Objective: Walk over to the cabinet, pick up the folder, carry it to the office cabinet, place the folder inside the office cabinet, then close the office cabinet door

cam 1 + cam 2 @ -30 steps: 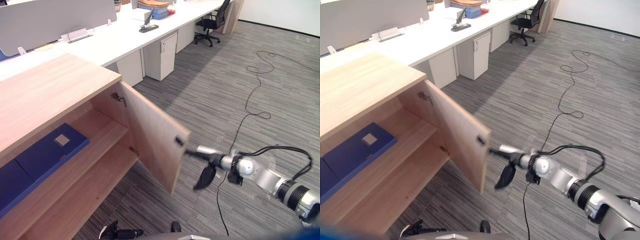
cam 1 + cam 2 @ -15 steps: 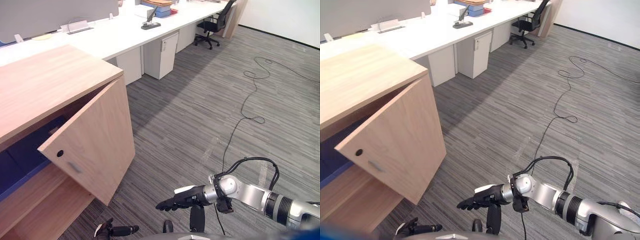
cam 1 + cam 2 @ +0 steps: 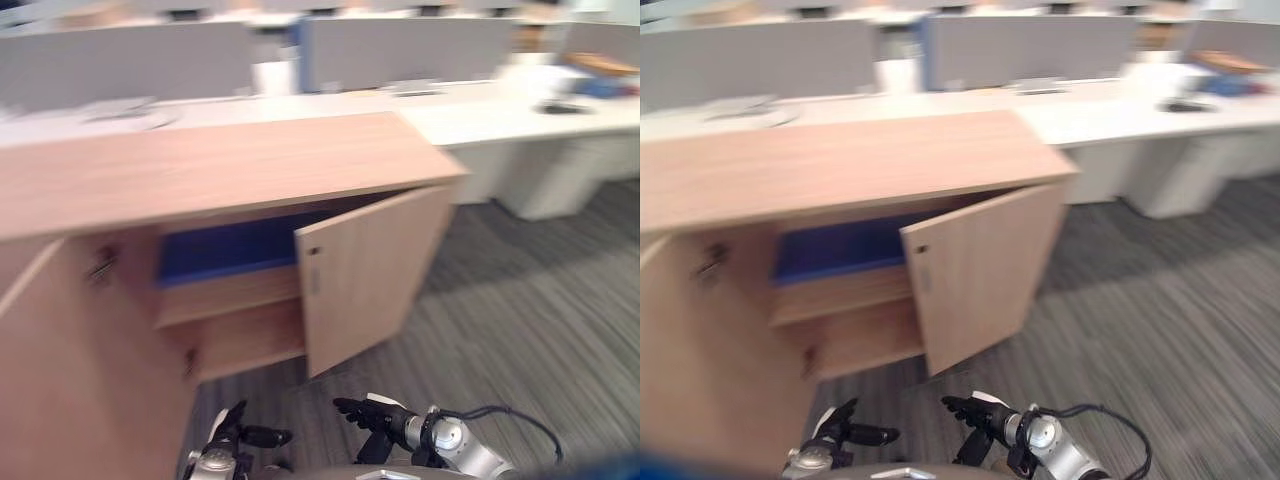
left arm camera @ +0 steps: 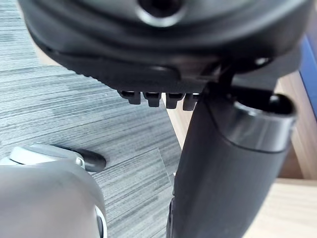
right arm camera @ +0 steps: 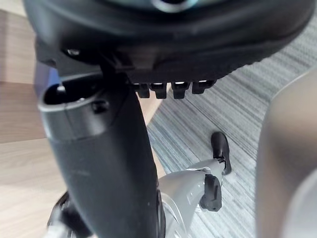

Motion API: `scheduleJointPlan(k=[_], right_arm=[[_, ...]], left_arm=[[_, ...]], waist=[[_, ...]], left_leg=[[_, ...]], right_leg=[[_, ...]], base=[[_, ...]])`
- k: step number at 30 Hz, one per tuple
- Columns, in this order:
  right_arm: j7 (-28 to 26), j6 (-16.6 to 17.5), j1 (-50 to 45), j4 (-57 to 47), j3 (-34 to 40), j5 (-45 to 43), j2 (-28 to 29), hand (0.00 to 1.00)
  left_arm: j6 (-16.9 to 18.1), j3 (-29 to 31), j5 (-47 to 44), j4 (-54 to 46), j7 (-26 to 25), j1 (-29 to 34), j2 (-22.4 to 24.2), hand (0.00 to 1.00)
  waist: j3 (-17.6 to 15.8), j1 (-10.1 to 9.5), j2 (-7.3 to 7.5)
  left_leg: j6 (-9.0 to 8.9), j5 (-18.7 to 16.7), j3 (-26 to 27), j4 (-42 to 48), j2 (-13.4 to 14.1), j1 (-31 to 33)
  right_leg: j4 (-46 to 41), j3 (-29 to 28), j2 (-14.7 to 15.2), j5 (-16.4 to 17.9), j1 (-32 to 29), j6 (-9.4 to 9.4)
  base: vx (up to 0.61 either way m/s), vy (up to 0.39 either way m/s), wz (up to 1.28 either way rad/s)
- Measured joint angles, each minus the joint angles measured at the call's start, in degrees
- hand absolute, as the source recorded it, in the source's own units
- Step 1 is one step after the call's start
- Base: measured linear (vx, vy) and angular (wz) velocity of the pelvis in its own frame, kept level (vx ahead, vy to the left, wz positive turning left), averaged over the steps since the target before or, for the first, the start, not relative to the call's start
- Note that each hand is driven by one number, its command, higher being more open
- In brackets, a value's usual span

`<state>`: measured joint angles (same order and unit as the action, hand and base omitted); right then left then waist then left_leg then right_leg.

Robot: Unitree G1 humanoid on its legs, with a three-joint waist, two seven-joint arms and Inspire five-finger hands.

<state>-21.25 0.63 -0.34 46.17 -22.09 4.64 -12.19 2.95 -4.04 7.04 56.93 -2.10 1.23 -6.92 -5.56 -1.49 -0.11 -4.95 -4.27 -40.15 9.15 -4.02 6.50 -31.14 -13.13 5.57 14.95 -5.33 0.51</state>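
Right now the blue folder lies on the upper shelf inside the office cabinet, well above both hands. The right hand hangs below the half-open door, fingers spread and empty. The left hand is near it, fingers loose.

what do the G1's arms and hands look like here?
Hands are dark with slim fingers; the right hand shows a white cover on its back, the left hand a pale patch too. The right arm is silver-grey, with a rounded wrist joint.

Dark right hand (white-capped), silver arm.
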Motion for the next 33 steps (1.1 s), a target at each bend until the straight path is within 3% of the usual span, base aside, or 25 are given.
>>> scheduleJointPlan(k=[1,2,3,4,5,6,7,9,10,11,12,13,15,16,17,18,19,21,22,23,24,25,27,29,33], right_arm=[[2.79,-0.13,1.78,5.88,5.60,-0.06,2.56,1.00],[7.06,-0.57,3.46,12.49,10.10,-0.40,4.54,1.00],[8.80,-0.70,4.42,15.34,11.89,-0.53,5.24,1.00],[12.90,-1.26,5.19,20.17,15.05,-1.47,6.16,1.00],[14.10,-1.58,4.94,21.26,16.29,-2.66,6.07,1.00],[15.51,-1.95,3.49,21.81,17.27,-3.29,5.87,1.00],[16.38,-2.48,2.52,21.52,19.08,-4.94,5.37,1.00],[17.16,-2.35,1.96,21.32,18.94,-4.71,5.74,1.00],[17.50,-2.22,1.71,20.94,18.92,-4.29,5.99,1.00],[17.83,-2.06,1.70,20.97,21.43,-4.23,6.58,1.00],[18.25,-1.94,1.73,21.09,24.25,-4.17,7.40,1.00],[18.58,-1.84,1.76,21.10,25.45,-4.19,7.61,1.00],[19.38,-1.73,1.79,21.05,28.99,-4.29,7.30,1.00],[19.40,-1.71,1.79,21.04,29.02,-4.32,7.19,1.00],[19.45,-1.63,1.76,21.04,29.56,-4.30,6.76,1.00],[19.58,-1.70,1.83,21.06,29.98,-4.42,6.46,1.00],[19.58,-1.71,1.88,21.04,29.99,-4.46,6.76,1.00],[19.70,-1.52,1.80,21.09,30.29,-4.78,8.47,1.00],[19.78,-1.45,1.81,21.15,30.80,-4.78,9.00,1.00],[19.86,-1.33,1.74,20.89,32.15,-4.85,9.09,1.00],[20.00,-1.27,1.61,20.79,32.46,-5.04,8.57,1.00],[20.08,-1.29,1.65,20.77,32.53,-5.20,8.77,1.00],[20.41,-0.81,0.93,20.20,32.47,-7.26,9.05,1.00],[20.38,-0.43,0.53,19.52,32.46,-7.66,9.11,1.00],[20.42,0.09,0.06,19.21,32.38,-9.36,9.39,1.00]], left_arm=[[-0.18,-1.30,-1.11,-0.90,0.21,0.15,-0.09,1.00],[-0.61,-1.29,-2.88,-1.64,0.24,0.31,-0.33,1.00],[-0.69,-1.25,-3.58,-1.75,0.23,0.38,-0.49,1.00],[-1.27,-0.99,-4.84,-1.84,0.32,0.82,-0.24,1.00],[-1.51,-0.82,-5.60,-2.06,0.38,1.25,0.24,1.00],[-1.94,0.23,-6.63,-3.99,0.90,2.44,0.96,1.00],[-1.77,0.55,-7.38,-7.44,1.14,4.16,2.01,1.00],[-1.90,0.75,-8.34,-9.52,2.10,5.01,2.29,1.00],[-1.90,0.74,-9.18,-10.73,2.72,5.46,2.22,1.00],[-1.89,0.74,-9.96,-11.56,2.80,5.28,2.24,1.00],[-1.79,0.84,-10.86,-12.81,2.64,5.09,2.30,1.00],[-1.68,0.91,-11.18,-13.30,2.51,4.91,2.45,1.00],[-1.27,0.43,-11.77,-14.02,1.66,4.72,2.72,1.00],[-1.17,0.34,-12.07,-14.02,1.61,4.98,2.73,1.00],[-0.76,-0.27,-12.79,-14.01,1.44,5.24,2.82,1.00],[-0.27,-0.85,-13.91,-14.01,1.38,5.25,2.78,1.00],[-0.09,-1.04,-14.52,-14.00,1.29,5.27,2.74,1.00],[0.10,-1.26,-16.83,-13.97,1.18,5.20,1.41,1.00],[0.23,-0.97,-17.60,-13.94,1.23,5.15,1.03,1.00],[0.21,-0.20,-18.48,-12.99,0.96,5.18,1.31,1.00],[0.15,0.25,-19.35,-11.64,0.79,5.16,1.67,1.00],[0.17,0.30,-19.96,-11.47,0.72,5.23,1.50,1.00],[0.17,0.63,-21.32,-10.97,0.00,5.64,1.33,1.00],[0.18,1.83,-22.36,-11.37,-0.43,6.42,1.60,1.00],[0.17,7.08,-23.33,-13.03,-1.93,8.06,2.42,1.00]], waist=[[-0.11,-0.39,-0.60],[-0.10,-1.41,-0.49],[-0.06,-1.95,-0.65],[-0.32,-2.38,-1.59],[-0.19,-2.39,-1.63],[-0.04,-2.43,-1.66],[-0.03,-2.07,-2.23],[-0.31,-3.00,-1.50],[-0.40,-3.50,-1.02],[-0.59,-2.84,-0.16],[-1.46,-2.04,0.35],[-1.94,-2.06,0.06],[-2.61,-1.23,-0.80],[-2.60,-1.17,-0.87],[-2.61,-1.08,-1.39],[-2.78,-1.31,-1.92],[-2.95,-1.29,-1.46],[-3.29,-0.69,0.95],[-3.50,-0.74,1.47],[-3.76,-0.70,0.73],[-4.05,-0.01,0.34],[-3.97,0.14,0.62],[-3.62,0.25,0.91],[-3.46,0.68,0.72],[-3.33,1.20,0.79]], left_leg=[[-0.81,1.15,-5.20,0.46,-1.12,1.50],[-2.06,1.96,-8.51,-0.39,-1.92,2.71],[-2.25,2.07,-10.15,-1.44,-1.54,2.96],[-5.12,2.42,-10.88,0.09,-0.50,4.22],[-6.00,2.08,-9.55,4.31,-1.27,5.08],[-6.28,1.55,-7.52,8.45,-1.55,5.30],[-5.96,-1.02,-5.08,7.88,0.75,6.18],[-7.15,0.22,-7.03,6.13,1.84,6.68],[-6.81,1.74,-6.84,5.31,1.85,7.23],[-4.66,4.67,-2.44,4.67,1.87,8.70],[-0.16,5.70,6.78,4.29,3.08,10.16],[1.38,5.23,13.05,6.17,4.26,11.69],[3.97,0.97,39.46,19.70,10.23,14.98],[4.14,0.43,41.51,20.18,10.52,14.78],[5.26,-0.99,48.02,20.38,11.60,14.37],[6.44,-0.64,49.87,18.80,11.08,14.28],[6.80,0.32,49.51,17.32,10.06,13.89],[7.19,5.02,48.97,6.19,5.80,9.65],[7.38,3.44,50.77,8.25,5.93,9.34],[6.31,-0.72,51.61,11.39,7.10,8.01],[6.76,-0.13,50.75,9.60,5.86,6.63],[6.97,1.17,50.74,7.00,4.96,5.28],[7.30,8.13,50.12,-6.67,2.48,-0.74],[7.14,12.15,49.07,-14.67,1.89,-3.88],[6.98,12.02,49.18,-14.70,1.76,-4.24]], right_leg=[[3.65,-6.47,-2.50,1.74,2.38,3.64],[6.28,-7.33,-2.27,4.78,4.09,6.02],[7.94,-5.78,-2.35,6.12,4.95,4.71],[9.47,-0.51,-2.97,5.34,6.01,3.02],[9.93,1.28,-2.88,5.28,6.55,2.63],[10.10,3.95,-3.22,5.43,6.97,2.06],[9.93,8.45,-4.96,5.66,6.77,1.30],[10.07,11.16,-6.02,5.61,6.61,0.78],[10.23,12.73,-6.23,5.66,6.77,0.47],[11.18,15.79,-5.54,5.58,7.54,-0.07],[12.47,18.71,-4.89,4.82,8.29,-0.60],[12.62,19.93,-4.80,4.63,8.55,-0.72],[13.13,24.98,-2.97,4.61,10.38,-0.71],[13.13,25.31,-2.80,4.59,10.47,-0.68],[12.68,26.77,-2.23,4.60,10.47,-0.67],[12.29,27.98,-2.25,4.62,10.60,-0.50],[12.53,28.52,-1.72,4.38,10.58,-0.20],[17.67,31.81,1.13,0.88,12.53,1.04],[18.97,32.31,1.67,0.70,13.68,1.30],[20.43,32.95,1.44,0.49,15.61,1.72],[20.66,33.44,1.97,-0.13,16.53,2.61],[20.63,33.51,2.61,-0.47,16.66,2.67],[20.66,33.51,3.40,-2.85,16.09,2.86],[21.08,33.52,3.00,-3.63,16.09,3.15],[22.04,33.03,3.00,-3.96,16.72,3.69]], base=[[0.00,-0.247,2.40],[-0.02,-0.267,2.19],[-0.08,-0.311,1.94],[-0.05,-0.219,1.46],[-0.03,-0.186,1.59],[0.03,-0.113,1.53],[0.02,-0.095,1.43],[0.00,-0.067,0.91],[0.02,-0.055,0.97],[0.03,-0.042,1.29],[0.03,-0.035,1.22],[0.02,-0.016,1.06],[0.09,-0.013,0.90],[0.16,0.016,0.77],[0.12,0.046,0.64],[0.14,0.049,0.71],[0.09,0.037,0.73],[0.09,0.058,0.72],[0.12,0.058,0.45],[0.08,0.059,0.28],[0.08,0.074,0.25],[0.03,0.095,0.27],[0.02,0.067,0.20],[0.00,0.029,0.19],[-0.05,0.011,-0.01]])
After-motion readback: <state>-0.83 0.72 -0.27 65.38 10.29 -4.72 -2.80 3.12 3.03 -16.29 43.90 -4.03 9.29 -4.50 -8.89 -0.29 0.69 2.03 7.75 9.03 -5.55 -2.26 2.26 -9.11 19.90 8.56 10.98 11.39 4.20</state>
